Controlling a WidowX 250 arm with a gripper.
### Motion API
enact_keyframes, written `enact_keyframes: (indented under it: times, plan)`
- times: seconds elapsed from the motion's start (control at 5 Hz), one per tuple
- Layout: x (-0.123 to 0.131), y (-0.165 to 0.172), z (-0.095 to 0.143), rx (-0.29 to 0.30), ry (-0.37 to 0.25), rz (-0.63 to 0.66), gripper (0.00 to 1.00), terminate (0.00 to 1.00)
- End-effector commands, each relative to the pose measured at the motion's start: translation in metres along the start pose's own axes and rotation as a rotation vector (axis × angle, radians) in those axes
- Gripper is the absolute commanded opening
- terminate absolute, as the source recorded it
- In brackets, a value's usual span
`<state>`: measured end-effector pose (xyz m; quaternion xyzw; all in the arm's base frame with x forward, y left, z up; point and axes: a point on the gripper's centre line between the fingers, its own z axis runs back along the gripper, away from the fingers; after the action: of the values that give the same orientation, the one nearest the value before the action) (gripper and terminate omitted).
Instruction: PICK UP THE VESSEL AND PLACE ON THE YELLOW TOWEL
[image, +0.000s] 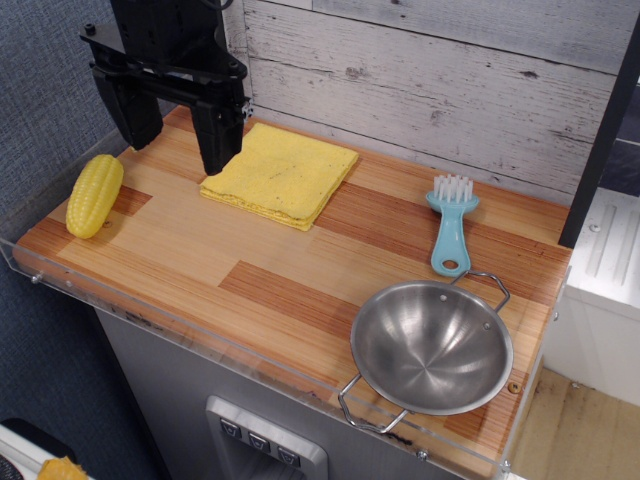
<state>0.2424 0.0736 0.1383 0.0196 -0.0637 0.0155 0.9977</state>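
Note:
The vessel (431, 347) is a shiny round steel pan with two wire loop handles. It sits upright and empty at the front right of the wooden counter. The yellow towel (281, 172) lies flat and folded at the back middle of the counter. My gripper (176, 133) is black, hangs above the back left of the counter just left of the towel, and is open with nothing between its fingers. It is far from the vessel.
A yellow corn cob (94, 195) lies at the left edge. A light blue brush (451, 224) with white bristles lies behind the vessel. A clear plastic rim (180, 322) runs along the counter's front. A whitewashed plank wall (430, 90) stands behind.

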Motion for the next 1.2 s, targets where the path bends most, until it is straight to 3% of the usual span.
enact_keyframes:
  times: [0.0,0.2,0.6,1.0]
  plan:
    - [0.0,0.0,0.0,0.0,0.0,0.0,1.0,0.0]
    - [-0.002,-0.037,-0.009,-0.043,-0.036,-0.073,1.0,0.0]
    - [-0.007,-0.097,-0.031,-0.074,-0.05,-0.261,1.0,0.0]
    - [-0.003,-0.124,-0.068,-0.084,-0.037,-0.326,1.0,0.0]
